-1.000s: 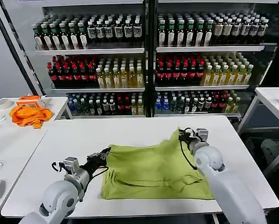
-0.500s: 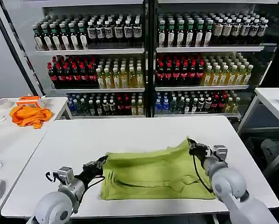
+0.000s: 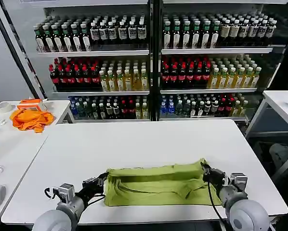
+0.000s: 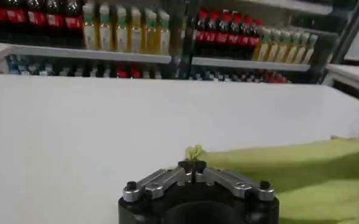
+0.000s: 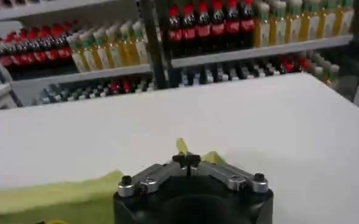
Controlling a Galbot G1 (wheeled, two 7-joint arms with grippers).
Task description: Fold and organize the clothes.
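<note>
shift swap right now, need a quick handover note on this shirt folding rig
Left gripper: shut on the left corner of the T-shirt, low over the table.
Right gripper: shut on the shirt's right corner, same height.
T-shirt: near the table's front edge, far edge drawn toward the robot, lying as a long doubled band.
Done: first lengthwise fold nearly laid.
Left: release both corners, smooth, fold sideways into a compact stack.
An orange cloth sits on the side table; not part of the job.

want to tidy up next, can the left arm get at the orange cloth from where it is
Probably not: the left gripper is shut on the T-shirt, and the orange cloth lies on a separate side table.
</note>
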